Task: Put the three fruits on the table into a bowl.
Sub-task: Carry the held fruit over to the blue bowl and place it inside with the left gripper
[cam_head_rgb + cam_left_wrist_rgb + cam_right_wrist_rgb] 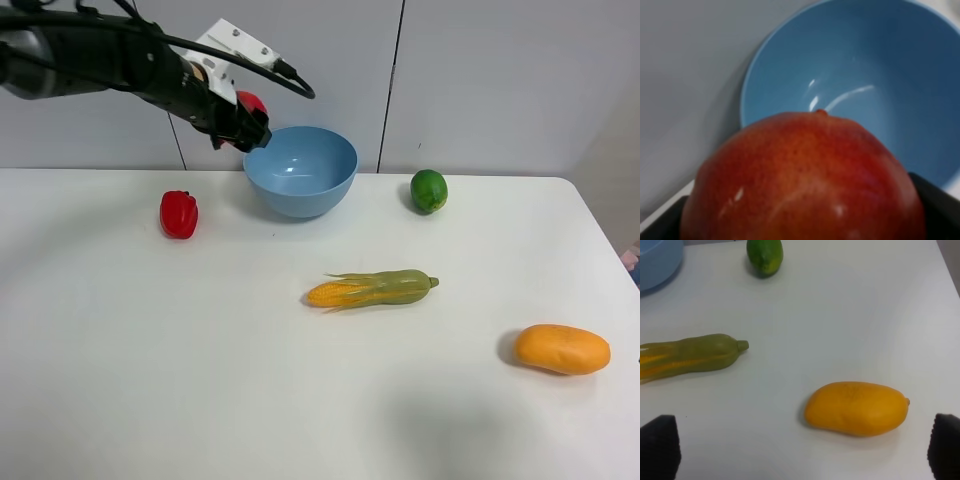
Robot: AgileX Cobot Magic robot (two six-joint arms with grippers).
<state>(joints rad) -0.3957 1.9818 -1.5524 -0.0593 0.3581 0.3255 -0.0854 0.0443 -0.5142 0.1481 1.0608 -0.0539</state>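
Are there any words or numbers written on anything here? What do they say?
None: no view shows any writing to read.
The bowl, pomegranate, mango, lime, corn cob and bell pepper are all plain, with no stickers or labels.
The table has no print on it either.

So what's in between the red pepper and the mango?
The corn cob in its green husk lies about midway between the bell pepper and the mango. The exterior high view shows this.
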